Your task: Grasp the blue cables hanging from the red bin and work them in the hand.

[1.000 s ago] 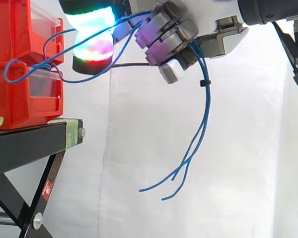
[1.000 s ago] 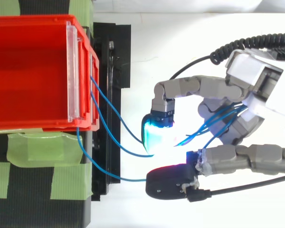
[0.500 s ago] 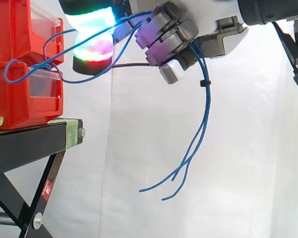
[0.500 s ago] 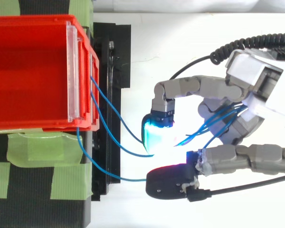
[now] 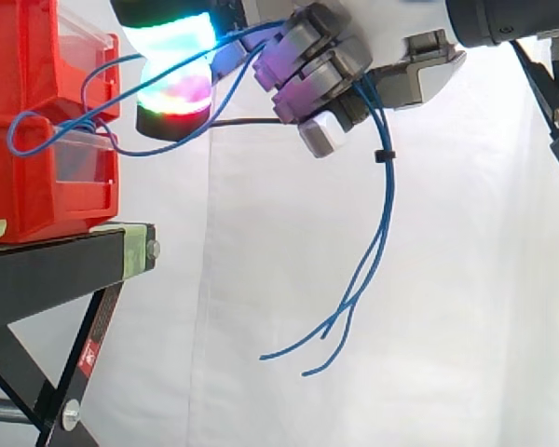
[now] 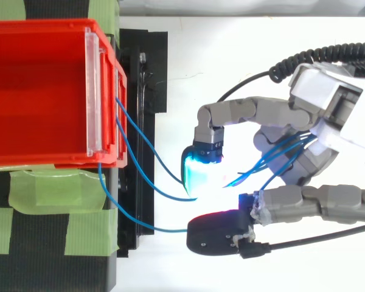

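Several blue cables (image 5: 388,200) ran from red bin (image 6: 36,91) into hand (image 5: 321,67), fingers (image 5: 303,42) curled round them; loose ends dangled below; grip inside palm hidden.

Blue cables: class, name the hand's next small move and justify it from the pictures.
Probably roll the blue cables slightly within the hand. It is already curled round them, their free ends dangle below it, and the strands to the red bin sag slack, so nothing should strain.
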Robot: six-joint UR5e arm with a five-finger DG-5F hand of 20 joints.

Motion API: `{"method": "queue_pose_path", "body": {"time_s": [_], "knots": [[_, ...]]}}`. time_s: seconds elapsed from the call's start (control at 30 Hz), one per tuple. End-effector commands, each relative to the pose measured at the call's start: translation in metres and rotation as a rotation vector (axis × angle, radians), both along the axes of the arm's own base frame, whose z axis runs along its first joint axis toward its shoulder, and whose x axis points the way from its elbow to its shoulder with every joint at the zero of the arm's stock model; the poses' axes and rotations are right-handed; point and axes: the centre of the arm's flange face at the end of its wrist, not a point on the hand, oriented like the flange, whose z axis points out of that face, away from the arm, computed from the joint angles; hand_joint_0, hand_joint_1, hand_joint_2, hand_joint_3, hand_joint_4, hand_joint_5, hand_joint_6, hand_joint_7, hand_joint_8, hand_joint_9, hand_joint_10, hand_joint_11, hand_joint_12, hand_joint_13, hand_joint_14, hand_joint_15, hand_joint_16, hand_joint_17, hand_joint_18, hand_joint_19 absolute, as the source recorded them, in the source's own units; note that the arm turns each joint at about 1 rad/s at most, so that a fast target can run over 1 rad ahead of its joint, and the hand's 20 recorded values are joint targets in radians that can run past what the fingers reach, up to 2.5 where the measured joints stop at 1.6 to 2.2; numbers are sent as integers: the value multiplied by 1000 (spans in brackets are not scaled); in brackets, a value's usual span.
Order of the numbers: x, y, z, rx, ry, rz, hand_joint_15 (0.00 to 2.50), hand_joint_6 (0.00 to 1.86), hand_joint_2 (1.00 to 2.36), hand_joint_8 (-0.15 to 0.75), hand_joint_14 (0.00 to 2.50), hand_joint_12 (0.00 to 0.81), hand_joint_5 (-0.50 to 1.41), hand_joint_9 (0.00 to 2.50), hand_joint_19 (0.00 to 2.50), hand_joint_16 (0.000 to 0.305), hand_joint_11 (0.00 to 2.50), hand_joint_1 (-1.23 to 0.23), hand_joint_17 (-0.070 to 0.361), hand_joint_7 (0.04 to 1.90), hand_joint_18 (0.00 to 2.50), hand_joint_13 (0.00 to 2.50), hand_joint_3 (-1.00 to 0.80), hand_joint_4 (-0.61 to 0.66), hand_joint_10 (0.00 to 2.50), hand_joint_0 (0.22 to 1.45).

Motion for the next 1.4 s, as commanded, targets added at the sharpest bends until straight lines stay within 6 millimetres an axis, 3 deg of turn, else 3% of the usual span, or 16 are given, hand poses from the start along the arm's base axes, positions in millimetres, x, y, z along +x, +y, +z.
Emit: {"method": "queue_pose_path", "body": {"time_s": [0.0, 1.37], "knots": [[0, 0, 0, 0, 0, 0, 1972, 384, 1012, 535, 2500, 712, 403, 1779, 648, 237, 2500, -660, 178, 1344, 2500, 2021, 27, 247, 2500, 899], [0, 0, 0, 0, 0, 2, 1972, 434, 1014, 535, 2500, 712, 365, 1779, 648, 237, 2500, -649, 178, 1348, 2500, 2021, -7, 244, 2500, 897]]}}
